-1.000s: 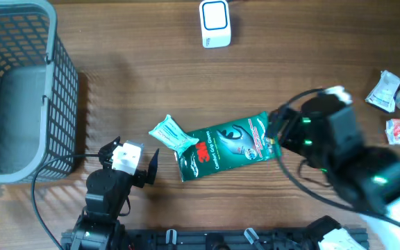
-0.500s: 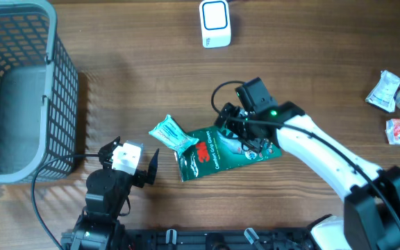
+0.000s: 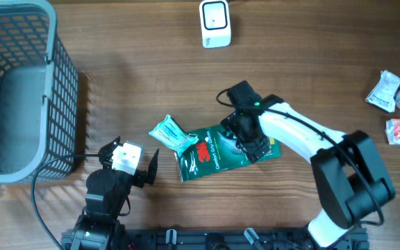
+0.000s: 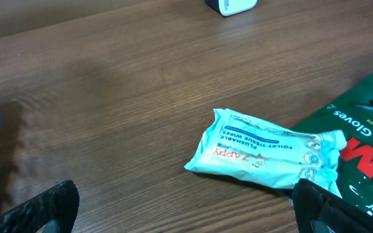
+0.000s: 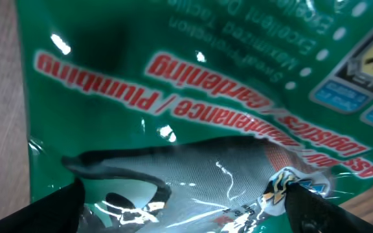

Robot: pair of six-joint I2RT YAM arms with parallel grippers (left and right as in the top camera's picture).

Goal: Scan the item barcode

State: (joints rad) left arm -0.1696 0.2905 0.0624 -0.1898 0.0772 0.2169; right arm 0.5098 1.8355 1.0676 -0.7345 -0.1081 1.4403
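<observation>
Two tools stand with jaws spread wide, and neither holds anything. The right tool (image 3: 251, 137) hangs over the right half of the green glove pack (image 3: 212, 156). Its wrist view shows only the dark fingertips (image 5: 47, 208) at the bottom corners and glossy film between them: red and white print, and a crinkled clear window with bright glints. Whether the tips touch the film cannot be told.

No view shows the pack whole. It is a flat rectangle lying tilted near the middle of the wood-grain counter (image 3: 311, 55). The left tool (image 4: 185, 212) sits low near the front edge, left of the pack and apart from it. Its wrist view shows a soft, pale blue wipes pack (image 4: 264, 155) with a crimped end meeting the glove pack's edge, and lettering the overhead view cannot resolve.

A white, rounded scanner (image 3: 214, 23) stands at the far edge, well apart from the glove pack. A grey grid basket (image 3: 62, 90) fills the far left corner, and small crumpled packets (image 3: 385, 90) lie at the right edge.
</observation>
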